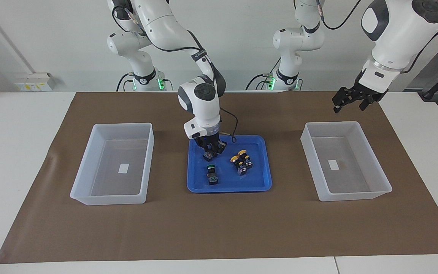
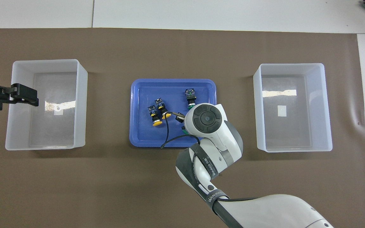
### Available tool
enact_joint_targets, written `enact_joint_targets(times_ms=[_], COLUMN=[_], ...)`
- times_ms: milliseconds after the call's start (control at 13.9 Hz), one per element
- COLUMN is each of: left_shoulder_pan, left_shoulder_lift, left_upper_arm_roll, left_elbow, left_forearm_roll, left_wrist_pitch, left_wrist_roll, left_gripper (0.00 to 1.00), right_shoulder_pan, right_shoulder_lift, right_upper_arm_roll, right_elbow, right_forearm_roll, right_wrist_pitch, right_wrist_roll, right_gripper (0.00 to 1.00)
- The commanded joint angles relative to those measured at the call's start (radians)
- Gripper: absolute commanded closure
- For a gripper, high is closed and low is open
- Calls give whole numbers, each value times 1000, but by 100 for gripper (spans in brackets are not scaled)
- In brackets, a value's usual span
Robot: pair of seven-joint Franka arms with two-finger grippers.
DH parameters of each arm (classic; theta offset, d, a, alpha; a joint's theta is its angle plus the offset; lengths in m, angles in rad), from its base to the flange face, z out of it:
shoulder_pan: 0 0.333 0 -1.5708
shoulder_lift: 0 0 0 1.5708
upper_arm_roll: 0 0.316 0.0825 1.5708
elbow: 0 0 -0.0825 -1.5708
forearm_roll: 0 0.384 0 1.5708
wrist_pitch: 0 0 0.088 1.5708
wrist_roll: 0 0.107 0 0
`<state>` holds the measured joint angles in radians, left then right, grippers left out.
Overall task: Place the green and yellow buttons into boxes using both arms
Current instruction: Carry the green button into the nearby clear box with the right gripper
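A blue tray (image 1: 228,187) sits mid-table between two translucent white boxes. My right gripper (image 1: 212,154) is down in the tray, shut on a green button (image 1: 208,155); in the overhead view my wrist hides it but for a green sliver (image 2: 184,129). Another green button (image 1: 211,174) (image 2: 189,96) lies in the tray, farther from the robots. Two yellow buttons (image 1: 241,161) (image 2: 158,113) lie together toward the left arm's end of the tray. My left gripper (image 1: 352,102) (image 2: 22,95) is open and empty, raised over the box (image 1: 356,195) (image 2: 43,144) at its end. The other box (image 1: 108,198) (image 2: 293,147) holds only its label.
A brown mat (image 1: 219,232) covers the table under the tray and boxes. My two white arms with green lights (image 1: 143,76) (image 1: 291,74) stand at the robots' edge of the table. A black cable (image 2: 166,133) loops from my right wrist over the tray.
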<state>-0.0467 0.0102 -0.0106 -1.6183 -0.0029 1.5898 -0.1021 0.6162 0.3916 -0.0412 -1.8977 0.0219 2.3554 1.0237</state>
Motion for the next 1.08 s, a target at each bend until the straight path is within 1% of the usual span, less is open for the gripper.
enact_joint_targets(times_ms=[0,144,216,360,505,577,649,721,793,865,937,1009], left_shoulder_pan=[1,1,1,-8,-12,-12,-15,-34,-73,-90,-110,-139], left_shoulder_lift=[-30,-30,-30,-30,-30,-32,-42,-62,-97,-130,-137,-130], left_upper_arm_roll=[4,4,4,3,-2,-3,-8,-15,-15,-17,-19,-19], left_elbow=[-34,-34,-34,-34,-29,-32,-58,-118,-202,-294,-349,-368], left_forearm_roll=[-12,-12,-12,-12,-12,-12,-12,-12,-12,-12,-14,-14], left_wrist_pitch=[7,7,7,-1,15,16,50,131,207,299,381,425], left_wrist_roll=[1,1,1,-1,-1,-2,10,-1,-16,-55,-101,-158], left_gripper=[0,0,0,0,0,0,0,0,0,0,0,0], right_shoulder_pan=[-48,-90,-126,-203,-303,-347,-390,-427,-458,-490,-519,-541], right_shoulder_lift=[-52,-132,-170,-218,-237,-237,-235,-232,-229,-224,-214,-200], right_upper_arm_roll=[9,9,7,1,1,1,1,1,0,0,1,0], right_elbow=[92,114,114,114,112,106,94,71,31,-9,-35,-55], right_forearm_roll=[6,7,4,1,-2,-2,-2,-2,-2,-2,-2,-2], right_wrist_pitch=[-167,-255,-290,-344,-358,-349,-332,-300,-242,-178,-124,-81], right_wrist_roll=[3,-61,-132,-331,-529,-630,-727,-808,-873,-934,-992,-1040], right_gripper=[100,100,100,100,100,100,100,100,100,100,100,100])
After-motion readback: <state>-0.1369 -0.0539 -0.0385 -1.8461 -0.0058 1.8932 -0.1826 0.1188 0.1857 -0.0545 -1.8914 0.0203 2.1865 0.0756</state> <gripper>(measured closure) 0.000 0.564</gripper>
